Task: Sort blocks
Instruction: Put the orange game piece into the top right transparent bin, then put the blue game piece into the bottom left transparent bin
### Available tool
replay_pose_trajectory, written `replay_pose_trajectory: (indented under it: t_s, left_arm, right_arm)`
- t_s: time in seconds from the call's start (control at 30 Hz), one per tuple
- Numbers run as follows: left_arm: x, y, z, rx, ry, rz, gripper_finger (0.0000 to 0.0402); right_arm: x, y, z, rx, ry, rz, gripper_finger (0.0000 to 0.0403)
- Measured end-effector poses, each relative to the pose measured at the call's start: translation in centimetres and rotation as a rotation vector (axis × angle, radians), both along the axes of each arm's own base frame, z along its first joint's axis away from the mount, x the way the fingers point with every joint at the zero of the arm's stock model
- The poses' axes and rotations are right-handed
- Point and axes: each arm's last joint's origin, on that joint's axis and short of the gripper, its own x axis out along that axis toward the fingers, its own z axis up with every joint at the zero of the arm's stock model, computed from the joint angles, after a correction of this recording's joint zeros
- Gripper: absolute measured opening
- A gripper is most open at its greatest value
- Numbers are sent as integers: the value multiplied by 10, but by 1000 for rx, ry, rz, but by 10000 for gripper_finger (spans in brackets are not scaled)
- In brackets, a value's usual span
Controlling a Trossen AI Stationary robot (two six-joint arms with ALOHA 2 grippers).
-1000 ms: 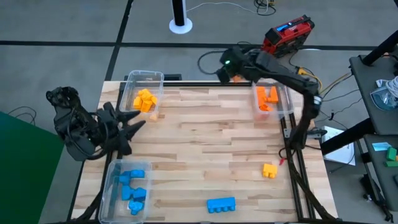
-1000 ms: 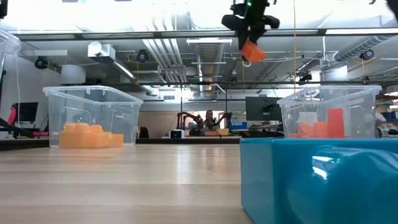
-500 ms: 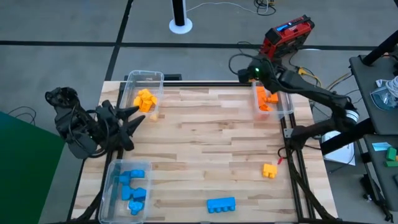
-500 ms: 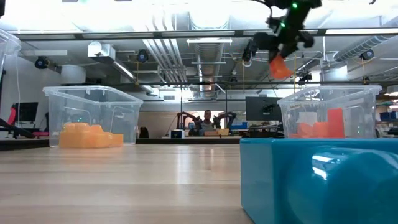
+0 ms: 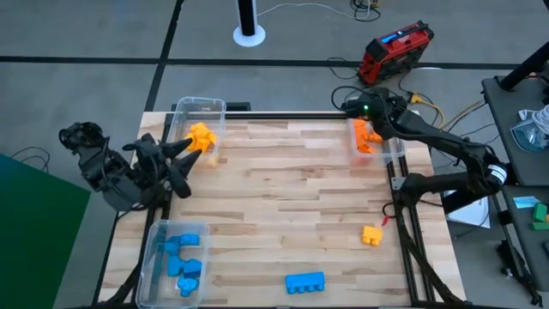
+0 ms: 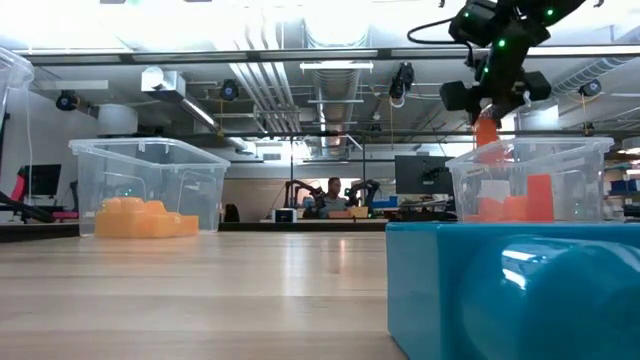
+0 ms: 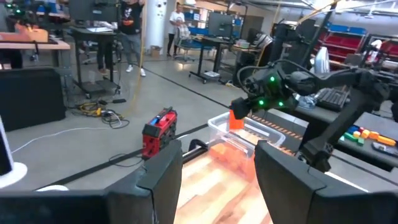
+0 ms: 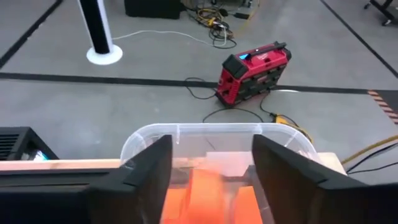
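Since a second ago, your right end effector has carried its orange block from above the far middle of the surface across to the bin of orange blocks at the far right corner; in the low view it is now falling just over that bin's rim. Your left arm has shifted slightly toward the far edge.

Going left to right: your left end effector hovers at the left side of the surface, its fingers spread wide and holding nothing, just beside the far-left bin, which holds yellow-orange blocks. The near-left bin holds several blue blocks. A long blue block lies loose near the front edge, and a yellow block lies loose toward the right edge, well apart from it.

Your right end effector has just let go of the orange block, which shows between its fingers in the low and right wrist views.

You look most of the way through: three bins are filled by colour, one block is dropping into its bin, and two loose blocks are left to sort
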Motion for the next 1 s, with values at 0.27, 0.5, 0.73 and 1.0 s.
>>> replay_pose_trajectory:
  t_s: [0.27, 0.5, 0.73, 1.0]
  left_arm:
    - [3, 0, 0, -89, -77, 20, 178]
    - [24, -19, -8, -154, -122, 20, 178]
    - [52, -45, -12, -272, -73, -143, 178]
    - [67, -63, -6, -376, 49, -357, 178]
  right_arm:
    - [4, -5, 6, 4, 11, 27, 259]
    - [18, -2, 28, 93, -171, 297, 254]
    - [44, 23, 61, 201, -412, 668, 218]
    - [74, 86, 105, 269, -613, 1005, 171]
